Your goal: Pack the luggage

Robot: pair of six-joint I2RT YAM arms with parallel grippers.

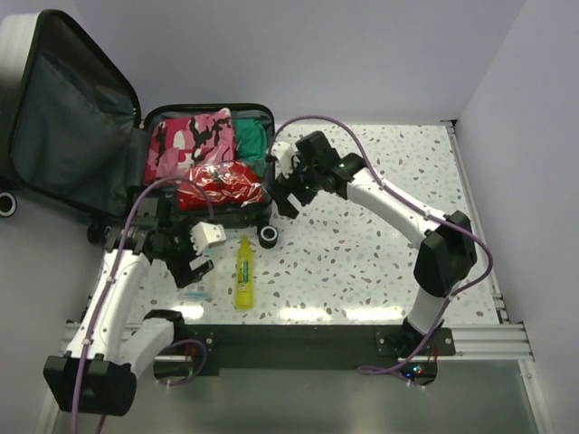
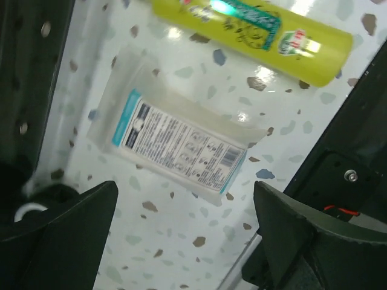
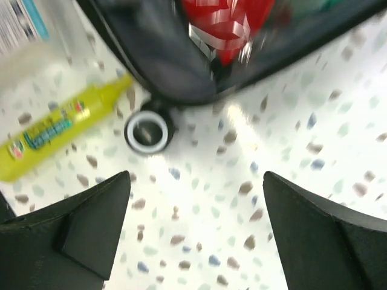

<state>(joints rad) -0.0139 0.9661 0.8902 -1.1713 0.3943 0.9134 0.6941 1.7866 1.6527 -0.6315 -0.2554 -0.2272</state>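
Observation:
The luggage [image 1: 77, 127] lies open at the back left, its lid raised and showing dark grey lining. Its base holds a pink camo cloth [image 1: 194, 136], a green cloth [image 1: 253, 140] and a red item in a clear bag [image 1: 222, 183]. A yellow bottle [image 1: 243, 271] and a flat white wipes packet [image 1: 193, 294] lie on the table in front of it. My left gripper [image 1: 194, 267] is open and empty, hovering well above the packet [image 2: 178, 148], with the bottle [image 2: 254, 27] beyond. My right gripper [image 1: 286, 199] is open and empty by the luggage's front right corner [image 3: 163, 60].
A black suitcase wheel [image 3: 145, 130] with a white ring rests on the speckled table [image 1: 380, 244], just ahead of my right gripper [image 3: 196, 181]; it also shows in the top view [image 1: 269, 236]. The bottle [image 3: 54, 130] lies left of it. A metal rail [image 1: 479, 339] runs along the near edge.

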